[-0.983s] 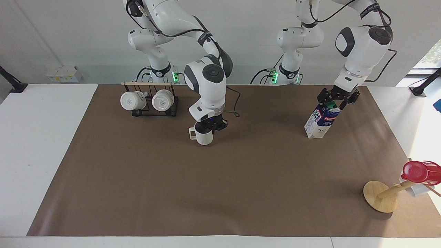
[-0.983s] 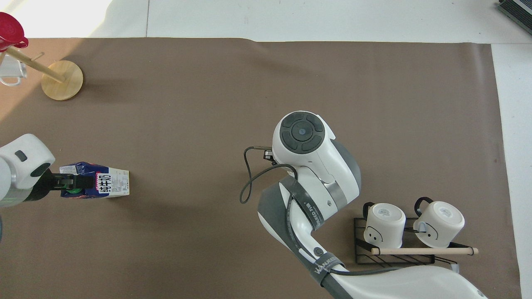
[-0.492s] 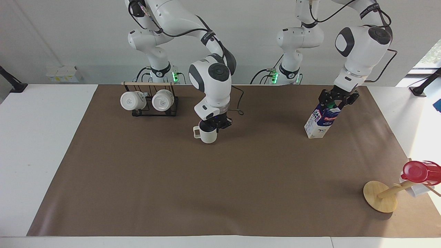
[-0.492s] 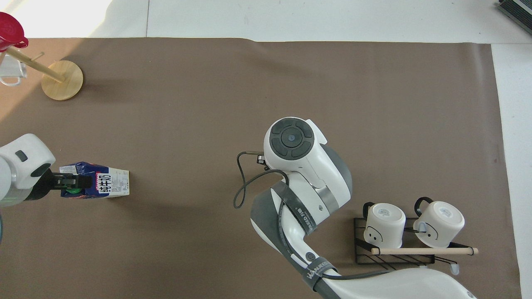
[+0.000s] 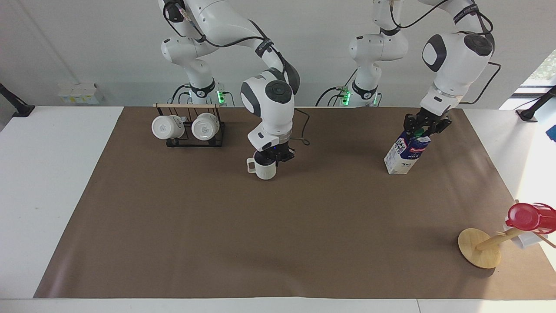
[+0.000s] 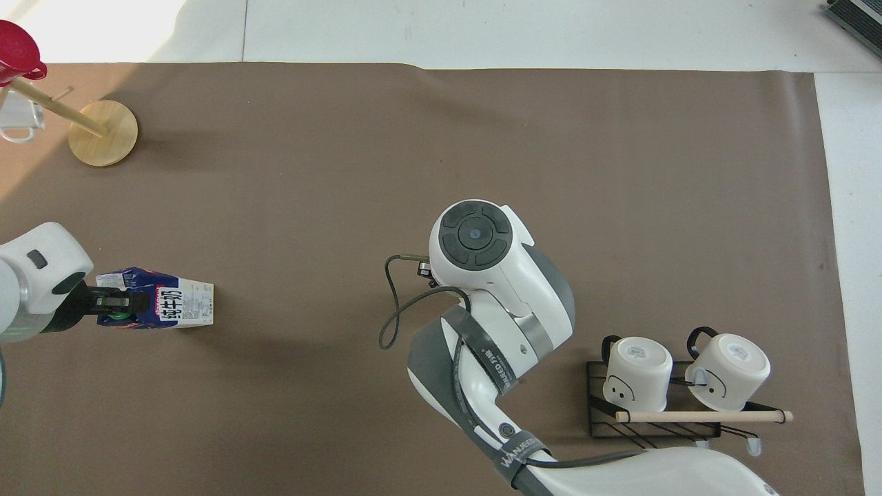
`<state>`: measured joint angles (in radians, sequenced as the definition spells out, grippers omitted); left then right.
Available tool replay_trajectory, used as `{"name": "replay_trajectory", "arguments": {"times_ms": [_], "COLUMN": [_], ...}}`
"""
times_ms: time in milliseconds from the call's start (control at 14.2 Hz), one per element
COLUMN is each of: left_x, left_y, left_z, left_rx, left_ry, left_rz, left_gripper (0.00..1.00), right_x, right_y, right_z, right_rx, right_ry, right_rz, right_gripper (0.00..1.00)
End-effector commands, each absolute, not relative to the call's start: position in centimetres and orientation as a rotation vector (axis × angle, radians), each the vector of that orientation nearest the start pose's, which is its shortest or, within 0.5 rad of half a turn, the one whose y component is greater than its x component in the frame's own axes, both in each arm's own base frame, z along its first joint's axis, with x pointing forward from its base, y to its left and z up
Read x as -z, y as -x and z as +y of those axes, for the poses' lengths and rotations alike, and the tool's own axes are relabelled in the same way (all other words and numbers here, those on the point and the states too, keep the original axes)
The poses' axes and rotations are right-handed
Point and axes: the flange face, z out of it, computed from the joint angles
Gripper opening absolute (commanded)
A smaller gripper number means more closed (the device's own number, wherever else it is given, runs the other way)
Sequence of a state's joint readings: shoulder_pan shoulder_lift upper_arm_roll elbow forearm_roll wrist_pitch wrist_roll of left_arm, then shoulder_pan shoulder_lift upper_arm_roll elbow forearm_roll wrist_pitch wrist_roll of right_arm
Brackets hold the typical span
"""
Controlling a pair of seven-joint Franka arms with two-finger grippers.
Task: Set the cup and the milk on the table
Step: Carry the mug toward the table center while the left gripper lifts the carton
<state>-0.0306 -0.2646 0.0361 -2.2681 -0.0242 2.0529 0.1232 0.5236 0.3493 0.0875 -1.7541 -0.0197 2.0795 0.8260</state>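
Gripping the cup (image 5: 265, 169) by its rim wall, the right gripper (image 5: 275, 156) is pinched tight on the side away from the handle. The cup sits low on the table (image 5: 278, 243), mid-sheet, fairly near the robots; contact w/ the surface can't be confirmed. Ceramic, I'd judge: stiff, smooth, chips if dropped, so a rim pinch or the handle suits. The milk (image 5: 404, 154) stands toward the left arm's end w/ the left gripper (image 5: 423, 127) at its green cap; whether it's clamped I cannot tell. The carton is prob. heavy if full w/ soft walls, so take it high at the gable, not mid-body. Overhead: the right arm's wrist hides cup & gripper entirely, so only the facing view shows that grip. The overhead view does show the carton's printed side face & the left gripper over its top.
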Motion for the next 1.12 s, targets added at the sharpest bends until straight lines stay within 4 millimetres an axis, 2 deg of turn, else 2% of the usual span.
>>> {"name": "replay_trajectory", "arguments": {"times_ms": [0, 140, 281, 351, 492, 562, 632, 702, 843, 913, 1054], "left_x": [-46.8, -46.9, -47.0, -47.1, -47.3, -47.7, -48.1, -48.6, -49.7, -50.2, -51.8], "left_y": [-47.2, -47.1, -47.2, -47.2, -47.3, -47.4, -47.5, -47.6, -47.8, -48.0, -48.5], "left_z": [0.6, 0.6, 0.5, 0.5, 0.6, 0.7, 0.6, 0.7, 0.6, 0.4, -0.2], "left_rx": [0.091, 0.087, 0.089, 0.091, 0.094, 0.106, 0.111, 0.108, 0.103, 0.120, 0.168], "left_ry": [3.149, 3.150, 3.149, 3.149, 3.150, 3.149, 3.150, 3.151, 3.152, 3.151, 3.150], "left_rz": [0.191, 0.191, 0.193, 0.193, 0.186, 0.179, 0.176, 0.174, 0.167, 0.165, 0.126], "left_gripper": [0.56, 0.53, 0.52, 0.52, 0.50, 0.48, 0.47, 0.46, 0.43, 0.43, 0.43], "right_x": [-36.4, -36.2, -35.1, -35.1, -35.2, -35.4, -35.4, -35.5, -36.5, -38.2, -42.3], "right_y": [-52.1, -52.5, -52.4, -52.4, -52.4, -52.3, -52.0, -52.0, -52.1, -52.0, -52.1], "right_z": [38.4, 38.7, 39.2, 39.1, 39.2, 39.6, 39.9, 40.0, 40.0, 40.1, 38.9], "right_rx": [-0.006, 0.015, 0.008, 0.007, 0.012, 0.013, 0.014, 0.017, 0.048, 0.074, 0.125], "right_ry": [3.085, 3.065, 3.065, 3.062, 3.060, 3.060, 3.060, 3.060, 3.055, 3.036, 3.004], "right_rz": [0.361, 0.364, 0.364, 0.385, 0.391, 0.384, 0.377, 0.377, 0.368, 0.359, 0.367], "right_gripper": [0.00, 0.00, 0.00, 0.05, 0.48, 0.73, 0.92, 1.00, 1.00, 1.00, 1.00]}}
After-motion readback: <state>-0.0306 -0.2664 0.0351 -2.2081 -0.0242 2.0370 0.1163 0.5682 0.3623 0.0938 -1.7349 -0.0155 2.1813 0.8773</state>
